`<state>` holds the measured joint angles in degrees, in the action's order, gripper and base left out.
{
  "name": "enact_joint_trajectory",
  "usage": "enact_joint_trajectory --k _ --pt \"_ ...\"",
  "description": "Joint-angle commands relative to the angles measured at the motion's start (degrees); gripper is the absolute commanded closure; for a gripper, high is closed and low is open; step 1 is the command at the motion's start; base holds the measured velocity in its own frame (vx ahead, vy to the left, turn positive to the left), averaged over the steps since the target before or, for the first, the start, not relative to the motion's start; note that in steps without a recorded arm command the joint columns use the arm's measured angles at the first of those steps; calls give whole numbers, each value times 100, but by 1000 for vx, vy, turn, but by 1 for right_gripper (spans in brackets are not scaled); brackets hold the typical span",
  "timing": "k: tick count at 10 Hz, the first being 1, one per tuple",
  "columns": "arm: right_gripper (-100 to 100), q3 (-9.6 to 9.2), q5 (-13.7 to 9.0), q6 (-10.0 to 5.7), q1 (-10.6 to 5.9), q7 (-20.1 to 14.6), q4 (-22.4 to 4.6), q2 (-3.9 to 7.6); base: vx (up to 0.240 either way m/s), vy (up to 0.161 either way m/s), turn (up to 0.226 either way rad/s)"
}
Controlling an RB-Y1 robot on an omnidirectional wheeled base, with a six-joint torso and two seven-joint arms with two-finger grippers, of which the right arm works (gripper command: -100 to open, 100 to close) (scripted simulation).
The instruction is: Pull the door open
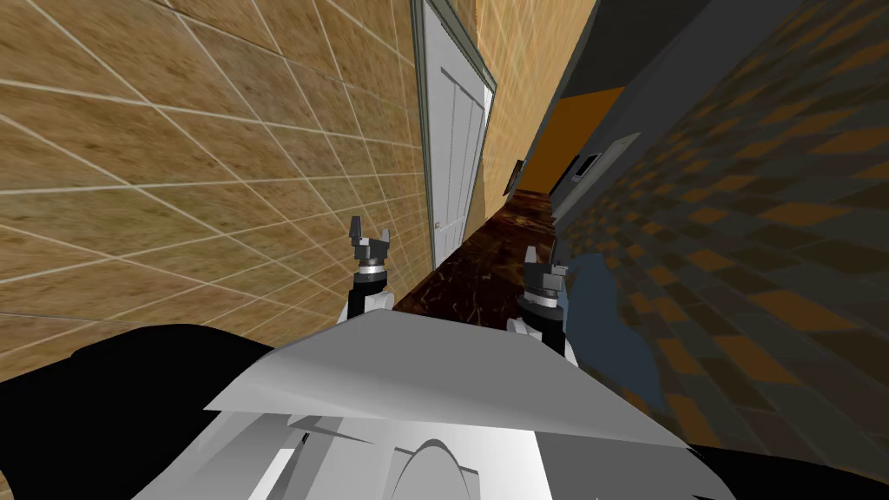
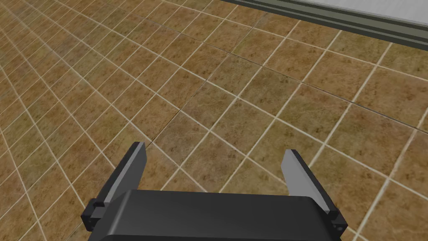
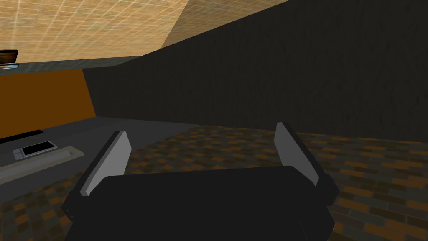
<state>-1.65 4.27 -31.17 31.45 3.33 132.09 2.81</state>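
**Setting:** narrow corridor. A tan tiled wall (image 1: 217, 156) runs along the left and a dark brick-patterned wall (image 1: 764, 217) along the right. Between them a dark reddish-brown glossy floor (image 1: 486, 278) shows as a thin strip, ending at an orange wall (image 1: 564, 139).

**Item 1:** white panelled door (image 1: 456, 148), set in a grey-green frame (image 1: 423, 130) in the tan tiled wall. A small round knob (image 1: 437, 225) sits at the door's nearer edge. The only open room in front of the door is the floor strip, and the dark wall stands close opposite.

**Item 2:** left gripper (image 1: 369, 234), short of the door's nearer frame edge, close to the tiled wall and well apart from the knob. Its fingers are spread wide with nothing between them. In the left wrist view it faces bare tiles, with the frame (image 2: 334, 19) and a sliver of the door (image 2: 376, 7) beyond its fingertips, off to one side.

**Item 3:** right gripper (image 1: 544, 263), across the floor strip from the door, beside the dark wall. Its fingers are spread wide and hold nothing.
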Motion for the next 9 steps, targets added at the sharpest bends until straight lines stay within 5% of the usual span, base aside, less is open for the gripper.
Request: enact_joint_trajectory --k 1,9 --pt "-100 -17 -18 -52 -79 -48 -219 45 49 -1 150" --pt "-100 -106 -110 -316 -482 -294 -1334 258 87 -26 131"
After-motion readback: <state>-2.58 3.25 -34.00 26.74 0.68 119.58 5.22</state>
